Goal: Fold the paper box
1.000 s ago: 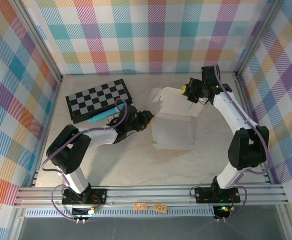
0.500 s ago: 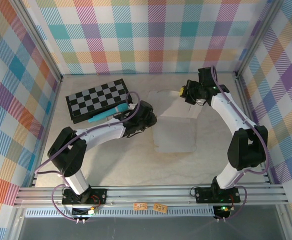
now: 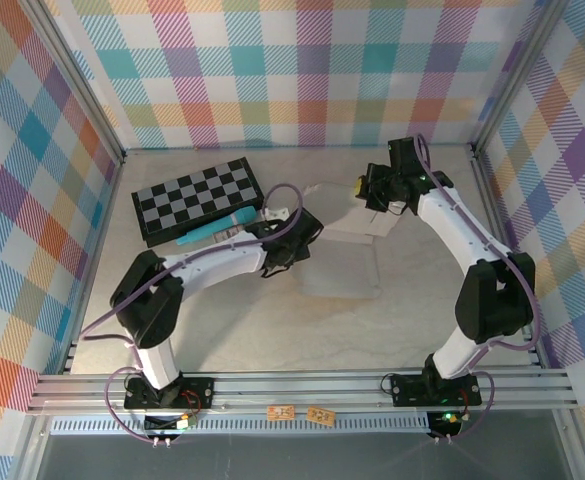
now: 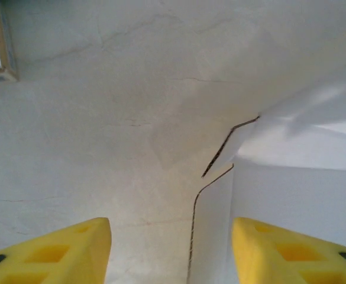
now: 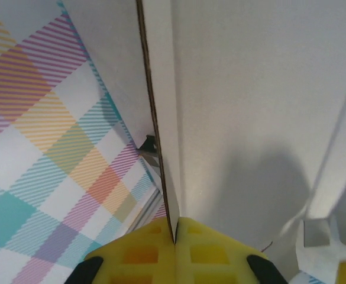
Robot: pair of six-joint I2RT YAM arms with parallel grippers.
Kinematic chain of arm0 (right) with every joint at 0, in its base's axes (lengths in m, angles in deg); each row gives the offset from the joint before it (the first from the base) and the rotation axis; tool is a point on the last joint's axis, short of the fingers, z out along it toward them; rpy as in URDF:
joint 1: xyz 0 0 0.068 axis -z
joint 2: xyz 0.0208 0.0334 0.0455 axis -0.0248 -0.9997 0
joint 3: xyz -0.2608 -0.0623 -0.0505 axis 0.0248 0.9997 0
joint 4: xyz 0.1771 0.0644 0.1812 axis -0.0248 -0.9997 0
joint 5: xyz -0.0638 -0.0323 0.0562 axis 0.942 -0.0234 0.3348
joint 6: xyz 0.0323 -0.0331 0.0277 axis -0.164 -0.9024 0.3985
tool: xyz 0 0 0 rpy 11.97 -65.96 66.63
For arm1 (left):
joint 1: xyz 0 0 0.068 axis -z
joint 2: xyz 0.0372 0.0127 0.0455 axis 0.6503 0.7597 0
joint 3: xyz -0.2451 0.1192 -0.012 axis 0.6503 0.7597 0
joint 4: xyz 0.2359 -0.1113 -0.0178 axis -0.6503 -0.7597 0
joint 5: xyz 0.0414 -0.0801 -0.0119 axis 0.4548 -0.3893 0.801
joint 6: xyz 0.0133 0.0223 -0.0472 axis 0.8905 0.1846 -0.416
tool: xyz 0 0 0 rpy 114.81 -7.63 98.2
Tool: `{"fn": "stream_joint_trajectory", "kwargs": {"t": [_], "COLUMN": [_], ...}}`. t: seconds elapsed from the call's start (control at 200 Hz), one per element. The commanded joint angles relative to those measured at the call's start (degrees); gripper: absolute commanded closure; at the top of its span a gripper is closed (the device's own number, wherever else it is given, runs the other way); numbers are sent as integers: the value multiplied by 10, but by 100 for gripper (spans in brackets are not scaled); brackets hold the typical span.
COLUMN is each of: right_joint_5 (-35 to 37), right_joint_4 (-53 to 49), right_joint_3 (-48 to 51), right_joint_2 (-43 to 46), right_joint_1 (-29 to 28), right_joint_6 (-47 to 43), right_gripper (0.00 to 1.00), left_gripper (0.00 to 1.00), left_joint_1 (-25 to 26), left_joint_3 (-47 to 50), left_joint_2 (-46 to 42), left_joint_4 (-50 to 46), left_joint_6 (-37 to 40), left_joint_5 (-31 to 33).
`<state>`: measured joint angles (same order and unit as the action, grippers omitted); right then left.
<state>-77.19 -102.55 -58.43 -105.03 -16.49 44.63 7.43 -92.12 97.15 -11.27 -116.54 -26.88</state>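
Right wrist view has your right fingers (image 5: 143,254) pinched shut on a raised flap edge of the box (image 3: 344,268), which lies mid-counter (image 3: 272,340). Your left fingers (image 4: 60,251) stand open at the box's left edge, a side flap between them. Slide further on before closing, and keep the right pinch steady. Since a second ago the left wrist has turned at the box, its fingers have widened, and the far flap lies lower.

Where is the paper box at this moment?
In the top view the paper box lies mid-table, right of the checkerboard, its far edge pinched by the right gripper and the open left gripper at its left edge.
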Motion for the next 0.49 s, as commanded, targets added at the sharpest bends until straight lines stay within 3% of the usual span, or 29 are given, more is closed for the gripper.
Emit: {"fn": "stream_joint_trajectory", "kwargs": {"t": [0.0, 0.115, 0.205, 0.355, 0.49], "right_joint_5": [6, 2, -3, -14, -52], "right_joint_4": [81, 160, 198, 297, 465], "right_joint_3": [44, 82, 92, 114, 172], "right_joint_2": [14, 19, 18, 2, -20], "right_joint_1": [-6, -9, -18, -46, -50], "right_joint_6": [-68, -90, -116, -151, -175], "right_gripper": [100, 100, 100, 100, 100], "left_gripper": [41, 42, 45, 54, 64], "left_joint_1": [-1, -23, -79, -178, -219], "left_joint_3": [33, 89, 131, 168, 187], "left_joint_2": [-97, -179, -226, -219, -191], "left_joint_4": [21, 20, 34, 76, 119], "left_joint_6": [60, 59, 48, 46, 59], "left_joint_5": [-69, -110, -158, -241, -269]}}
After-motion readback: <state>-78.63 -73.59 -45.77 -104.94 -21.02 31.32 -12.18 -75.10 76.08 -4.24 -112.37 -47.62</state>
